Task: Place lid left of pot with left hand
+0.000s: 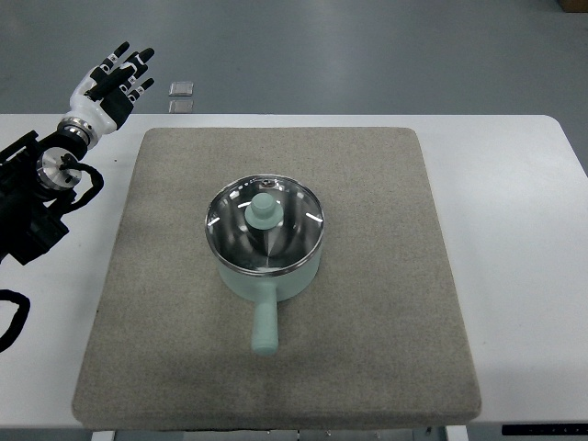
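Lid (265,218) covers pot (268,262); left hand (115,81) open, far off.

White table (514,184); grey-brown mat (386,367) covering centre; grey floor (367,55) beyond; two small squares (181,96) on floor.

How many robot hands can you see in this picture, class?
1. The left hand is at the upper left, beyond the table's far edge, fingers spread and holding nothing. The right hand is out of view.
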Controlling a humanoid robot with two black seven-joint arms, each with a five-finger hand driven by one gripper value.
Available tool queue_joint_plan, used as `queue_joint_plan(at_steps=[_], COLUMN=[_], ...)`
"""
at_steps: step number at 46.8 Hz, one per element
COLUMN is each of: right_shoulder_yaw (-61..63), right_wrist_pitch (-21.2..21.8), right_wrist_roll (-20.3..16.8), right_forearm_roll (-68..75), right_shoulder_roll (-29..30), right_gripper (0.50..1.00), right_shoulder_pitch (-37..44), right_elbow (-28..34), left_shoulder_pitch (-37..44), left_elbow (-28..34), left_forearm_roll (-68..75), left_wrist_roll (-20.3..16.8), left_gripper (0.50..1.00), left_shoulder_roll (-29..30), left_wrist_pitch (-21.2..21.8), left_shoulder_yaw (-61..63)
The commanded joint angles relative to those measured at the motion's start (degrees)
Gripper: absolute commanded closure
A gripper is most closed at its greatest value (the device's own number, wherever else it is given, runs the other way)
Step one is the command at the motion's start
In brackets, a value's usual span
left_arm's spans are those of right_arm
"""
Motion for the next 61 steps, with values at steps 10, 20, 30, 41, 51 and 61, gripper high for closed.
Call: queue_joint_plan(at_steps=[10, 20, 30, 41, 51, 61], right_shoulder_yaw=[0.0, -0.1, -0.1, 0.0, 0.0, 0.0], right_wrist_pitch=[0.0, 0.0, 0.0, 0.0, 0.0, 0.0], right_wrist_roll=[0.0, 0.0, 0.0, 0.0, 0.0, 0.0], right_forearm_roll=[0.0, 0.0, 0.0, 0.0, 0.0, 0.0], right_shoulder_roll=[0.0, 0.0, 0.0, 0.0, 0.0, 0.0], right_gripper=[0.576, 0.576, 0.576, 0.576, 0.576, 0.576], right_shoulder_pitch=[0.0, 0.0, 0.0, 0.0, 0.0, 0.0], right_elbow=[0.0, 0.0, 0.0, 0.0, 0.0, 0.0], left_shoulder_pitch=[0.0, 0.0, -1.1, -5.0, -8.7, -12.0], left_elbow=[-0.1, -0.3, -0.6, -0.7, -0.8, -4.2], left_forearm_roll=[0.0, 0.4, 1.0, 2.5, 3.1, 4.0], left_wrist_roll=[-1.2, -1.2, -1.1, -1.0, -1.0, -1.0], left_gripper=[0.506, 0.506, 0.506, 0.506, 0.508, 0.506], left_shoulder_roll=[-0.1, -0.1, 0.1, 1.5, 3.1, 6.7], left_wrist_pitch=[0.0, 0.0, -0.1, 0.1, 0.0, -1.0], left_shoulder_yaw=[0.1, 0.6, 1.3, 7.4, 14.7, 25.5])
